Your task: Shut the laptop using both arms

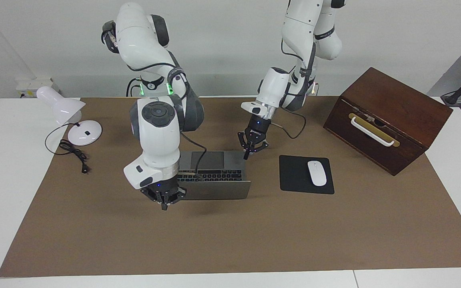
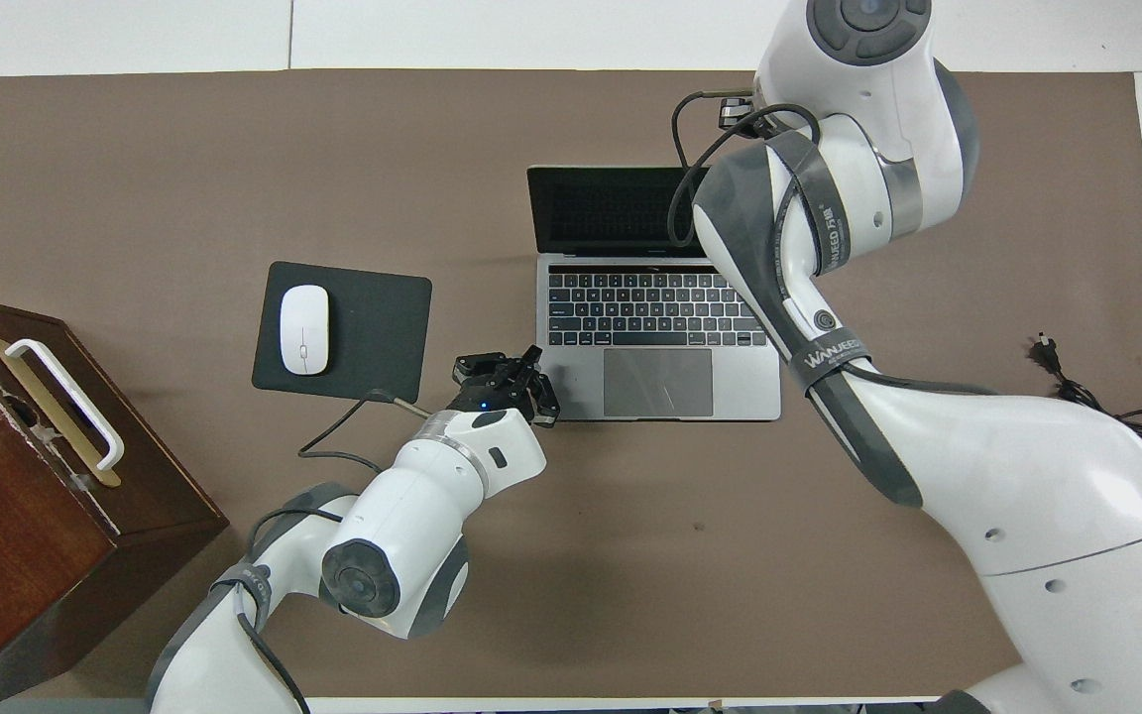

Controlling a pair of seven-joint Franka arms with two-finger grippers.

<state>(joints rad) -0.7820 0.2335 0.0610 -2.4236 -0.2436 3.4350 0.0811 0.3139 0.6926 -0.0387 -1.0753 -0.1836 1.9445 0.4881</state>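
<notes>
The silver-grey laptop (image 1: 214, 190) (image 2: 658, 369) lies open in the middle of the brown mat, its lid standing up and its black keys and trackpad facing the robots. My right gripper (image 1: 164, 204) points down, fingers together, at the lid's corner toward the right arm's end, on the lid's outer face. I cannot tell if it touches. In the overhead view the right arm hides it. My left gripper (image 1: 248, 153) (image 2: 537, 385) is shut and empty, at the base's corner nearest the robots, toward the left arm's end.
A black mouse pad (image 1: 294, 176) (image 2: 373, 327) with a white mouse (image 1: 317, 173) (image 2: 304, 329) lies beside the laptop. A brown wooden box (image 1: 390, 116) (image 2: 6, 476) stands at the left arm's end. A white desk lamp (image 1: 64, 108) with its cord stands at the right arm's end.
</notes>
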